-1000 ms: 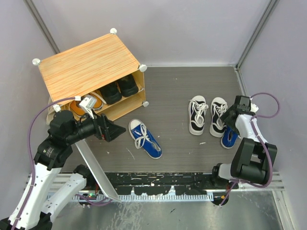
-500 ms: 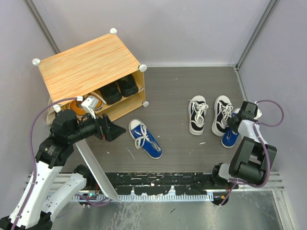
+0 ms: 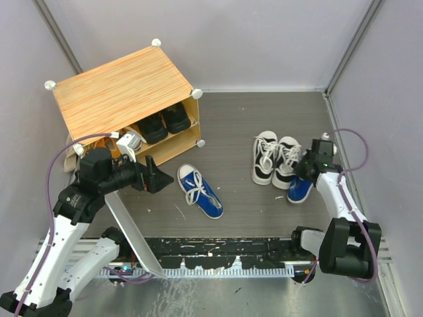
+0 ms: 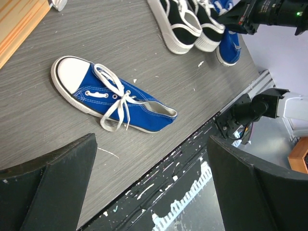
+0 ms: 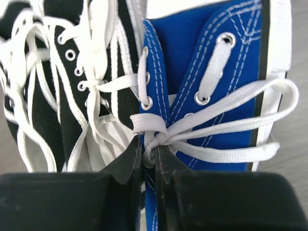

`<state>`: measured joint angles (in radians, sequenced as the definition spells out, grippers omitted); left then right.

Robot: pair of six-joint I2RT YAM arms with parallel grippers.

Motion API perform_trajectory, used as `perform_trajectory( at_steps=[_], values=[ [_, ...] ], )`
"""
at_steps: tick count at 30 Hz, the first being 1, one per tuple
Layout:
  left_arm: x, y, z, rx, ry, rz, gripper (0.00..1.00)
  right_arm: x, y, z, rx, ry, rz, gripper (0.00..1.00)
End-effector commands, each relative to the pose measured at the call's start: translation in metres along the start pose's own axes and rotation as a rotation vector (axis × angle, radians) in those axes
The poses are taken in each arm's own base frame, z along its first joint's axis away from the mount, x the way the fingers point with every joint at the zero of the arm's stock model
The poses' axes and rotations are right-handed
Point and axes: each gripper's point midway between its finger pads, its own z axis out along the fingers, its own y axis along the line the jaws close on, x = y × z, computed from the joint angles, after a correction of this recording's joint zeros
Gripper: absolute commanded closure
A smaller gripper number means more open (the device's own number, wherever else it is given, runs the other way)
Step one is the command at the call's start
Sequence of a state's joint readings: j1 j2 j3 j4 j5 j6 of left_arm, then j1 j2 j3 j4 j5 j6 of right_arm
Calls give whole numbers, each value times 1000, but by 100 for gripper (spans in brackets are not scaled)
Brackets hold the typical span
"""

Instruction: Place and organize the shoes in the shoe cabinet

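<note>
From above, the shoe cabinet [image 3: 122, 89] stood at the far left of the bench [image 3: 238, 119] with its open front turned toward the middle. A pair of black shoes [image 3: 164, 122] sat inside on the upper level. The lone blue shoe [image 3: 199, 191] lay on the bench just in front of the cabinet. The left gripper [image 3: 157, 177] hung close beside it, jaws spread and empty. To the right, the black-and-white pair [image 3: 274, 160] stood side by side. The second blue shoe [image 3: 297, 191] lay against the outer one, and the right gripper [image 3: 304, 173] was down on it.

From the left wrist, the left gripper [image 4: 154, 192] was wide apart, with both dark fingers [image 4: 57, 183] clear of the lone blue shoe [image 4: 115, 101] lying on its sole. Beyond it were the black-and-white pair [image 4: 187, 24] and the second blue shoe [image 4: 230, 48].

From the right wrist, the right gripper [image 5: 149, 156] was almost fully closed. It pinched the laced edge of the second blue shoe [image 5: 216, 57] at its bow, hard against the neighbouring black-and-white shoe [image 5: 72, 96].
</note>
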<state>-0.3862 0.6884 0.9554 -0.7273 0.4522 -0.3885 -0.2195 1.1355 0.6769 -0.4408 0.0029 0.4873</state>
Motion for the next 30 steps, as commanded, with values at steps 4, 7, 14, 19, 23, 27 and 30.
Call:
perform_trajectory(
  at_steps=[4,7,14,19,23,27,30],
  values=[
    [-12,-5,2,19,-36,9,2,30,101,-25,-380,-20,-235,99],
    [-11,-4,2,12,-42,9,2,22,112,-42,-421,-72,-273,99],
    [-7,0,6,8,-29,2,2,39,112,-30,-429,14,-394,99],
    [-6,1,6,2,-28,-10,2,53,106,-15,-411,53,-381,54],
    [-8,0,3,-4,-28,-1,2,40,106,-23,-383,17,-353,31],
    [-8,0,2,-4,-36,1,2,22,103,-41,-320,-12,-327,30],
    [-5,0,4,4,-36,-6,2,16,90,-43,-241,-27,-319,31]
  ],
)
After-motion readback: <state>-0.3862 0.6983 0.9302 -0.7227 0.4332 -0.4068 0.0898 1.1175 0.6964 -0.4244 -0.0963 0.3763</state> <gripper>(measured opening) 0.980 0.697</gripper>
